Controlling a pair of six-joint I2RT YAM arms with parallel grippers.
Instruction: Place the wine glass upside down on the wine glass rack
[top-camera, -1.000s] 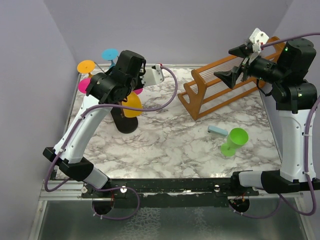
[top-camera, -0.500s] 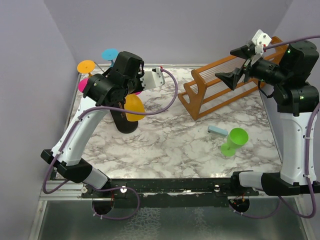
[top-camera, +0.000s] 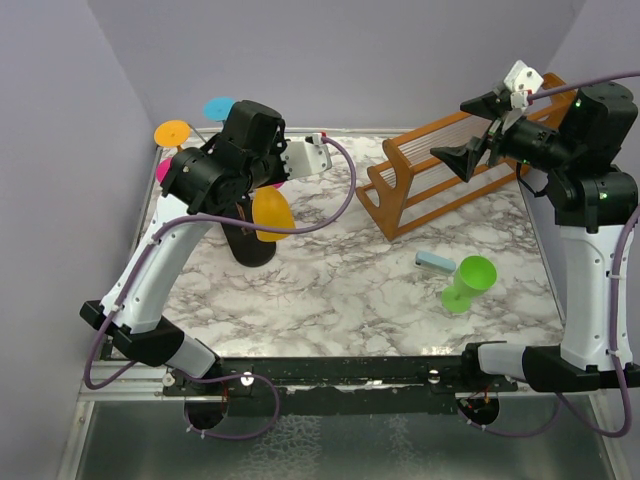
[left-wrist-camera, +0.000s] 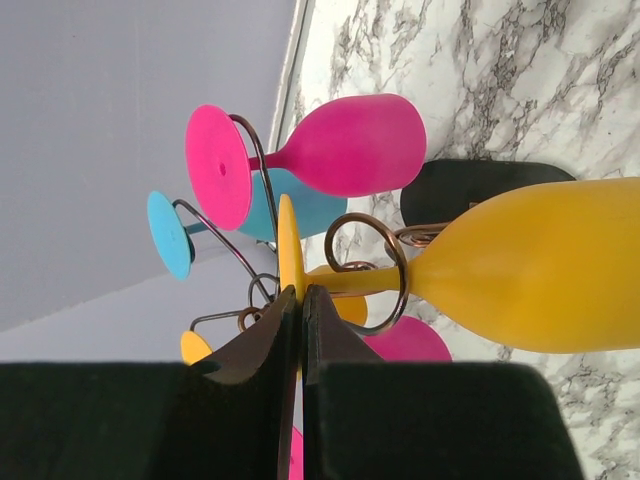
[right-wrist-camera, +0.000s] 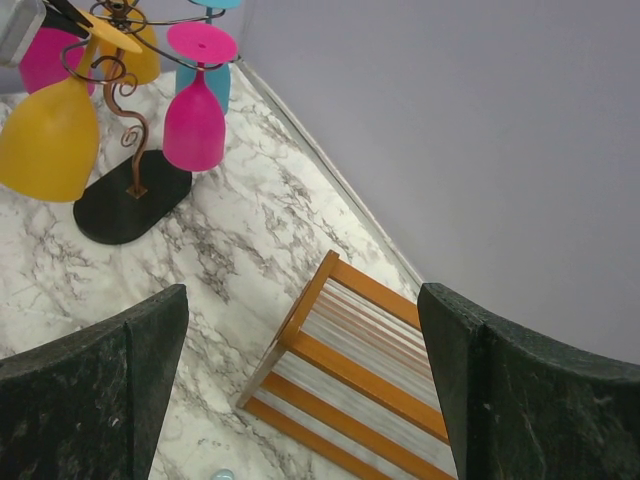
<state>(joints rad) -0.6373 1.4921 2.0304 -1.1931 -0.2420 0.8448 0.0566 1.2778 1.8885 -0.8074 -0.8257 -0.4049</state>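
My left gripper (left-wrist-camera: 300, 292) is shut on the thin foot disc of a yellow wine glass (left-wrist-camera: 530, 265). The glass hangs bowl-down (top-camera: 270, 213) at the wine glass rack (left-wrist-camera: 398, 268). Its stem lies inside one of the rack's curled wire hooks. The rack's black oval base (top-camera: 250, 246) stands at the table's back left, also seen in the right wrist view (right-wrist-camera: 130, 195). My right gripper (top-camera: 468, 128) is open and empty, raised high at the right (right-wrist-camera: 303, 295). A green wine glass (top-camera: 468, 283) stands upright on the marble.
Pink (left-wrist-camera: 350, 145), blue (left-wrist-camera: 170, 235) and orange (top-camera: 172, 132) glasses hang on other hooks of the rack. An orange-brown wooden slatted rack (top-camera: 440, 185) stands at the back right. A small light-blue piece (top-camera: 435, 261) lies beside the green glass.
The left wrist has turned a little and the yellow glass has swung slightly right, hanging more upright at the hook. The right gripper has hardly moved.
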